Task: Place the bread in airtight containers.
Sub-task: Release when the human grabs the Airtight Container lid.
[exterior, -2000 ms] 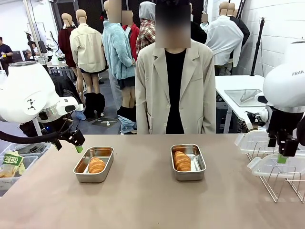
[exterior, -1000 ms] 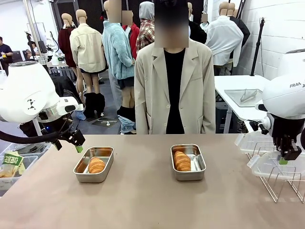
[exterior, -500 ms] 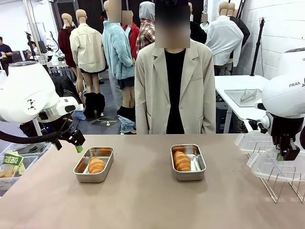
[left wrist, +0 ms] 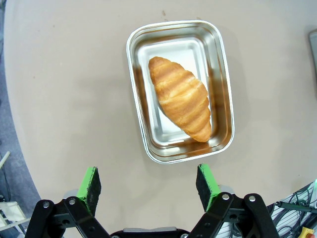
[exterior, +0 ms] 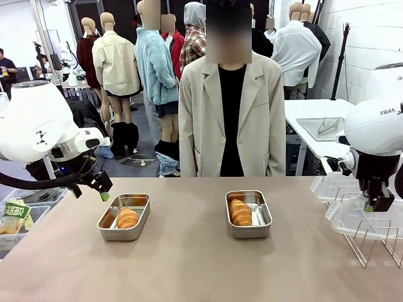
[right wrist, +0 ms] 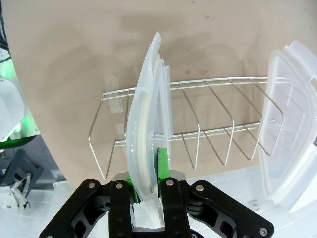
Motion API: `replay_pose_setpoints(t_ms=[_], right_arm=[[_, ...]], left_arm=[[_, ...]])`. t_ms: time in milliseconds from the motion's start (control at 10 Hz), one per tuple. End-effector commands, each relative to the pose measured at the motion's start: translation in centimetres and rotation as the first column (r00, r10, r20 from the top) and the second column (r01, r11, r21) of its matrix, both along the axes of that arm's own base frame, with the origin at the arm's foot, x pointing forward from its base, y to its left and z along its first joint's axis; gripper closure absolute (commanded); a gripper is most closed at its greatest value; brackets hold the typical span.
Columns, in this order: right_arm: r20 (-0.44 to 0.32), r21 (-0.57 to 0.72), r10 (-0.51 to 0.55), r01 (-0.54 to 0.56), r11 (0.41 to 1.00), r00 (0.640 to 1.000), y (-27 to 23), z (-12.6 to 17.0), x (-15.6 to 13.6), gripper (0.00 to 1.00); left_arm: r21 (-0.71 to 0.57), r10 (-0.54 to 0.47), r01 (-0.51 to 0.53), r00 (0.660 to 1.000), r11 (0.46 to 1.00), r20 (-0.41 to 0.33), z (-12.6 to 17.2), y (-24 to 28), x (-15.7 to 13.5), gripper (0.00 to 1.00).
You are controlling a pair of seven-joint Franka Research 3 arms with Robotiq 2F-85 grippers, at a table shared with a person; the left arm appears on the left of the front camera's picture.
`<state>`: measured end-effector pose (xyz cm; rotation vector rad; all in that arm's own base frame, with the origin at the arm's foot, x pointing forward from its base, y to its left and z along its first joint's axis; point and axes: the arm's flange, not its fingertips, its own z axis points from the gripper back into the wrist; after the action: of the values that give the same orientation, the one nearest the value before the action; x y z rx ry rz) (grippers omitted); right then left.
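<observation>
On the bench (exterior: 189,267), the left tin (exterior: 118,235) is set at 9 o'clock from the right tin (exterior: 250,233). The left roll (exterior: 128,218) is laid in the left tin, the right roll (exterior: 240,212) in the right tin. At 3 o'clock a wire rack (exterior: 371,244) is placed, with the nearer lid (exterior: 350,218), clamped in the right end effector (exterior: 380,202), stood in it and the farther lid (exterior: 330,187) at its far end. A person (exterior: 231,119) is stationed behind at 12 o'clock.

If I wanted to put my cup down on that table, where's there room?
Bare tabletop lies between the left tin and the right tin, and along the whole near edge. The right end is crowded: a wire rack, with the right gripper clamped on a clear lid in it.
</observation>
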<state>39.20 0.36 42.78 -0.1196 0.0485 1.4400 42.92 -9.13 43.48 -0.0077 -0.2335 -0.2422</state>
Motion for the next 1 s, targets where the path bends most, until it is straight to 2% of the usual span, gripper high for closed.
replay_pose_setpoints(t_ms=[0, 300, 400, 700, 900], right_arm=[[-0.002, 0.0, 0.011, -0.011, 1.0, 1.0, -0.1, 0.0, 0.0, 1.0], [0.0, 0.001, 0.001, -0.001, 1.0, 1.0, -0.1, 0.0, 0.0, 1.0], [0.028, -0.013, -0.03, 0.03, 0.999, 0.999, 0.7, 1.3, -1.0, 1.0], [0.192, -0.057, 0.016, -0.005, 0.998, 0.981, 3.2, 7.3, -5.5, 1.0], [0.316, -0.051, 0.064, -0.051, 0.997, 0.947, 5.1, 11.6, -6.0, 1.0]], left_arm=[[0.0, 0.017, -0.017, 1.0, 1.0, 0.009, 0.0, -0.1, 0.1, 0.0], [0.0, 0.017, -0.017, 1.0, 1.0, 0.009, 0.0, -0.1, 0.1, 0.0], [0.0, 0.017, -0.017, 1.0, 1.0, 0.009, 0.0, -0.1, 0.1, 0.0], [0.0, 0.017, -0.017, 1.0, 1.0, 0.009, 0.0, -0.1, 0.1, 0.0], [0.0, 0.017, -0.017, 1.0, 1.0, 0.009, 0.0, -0.1, 0.1, 0.0]])
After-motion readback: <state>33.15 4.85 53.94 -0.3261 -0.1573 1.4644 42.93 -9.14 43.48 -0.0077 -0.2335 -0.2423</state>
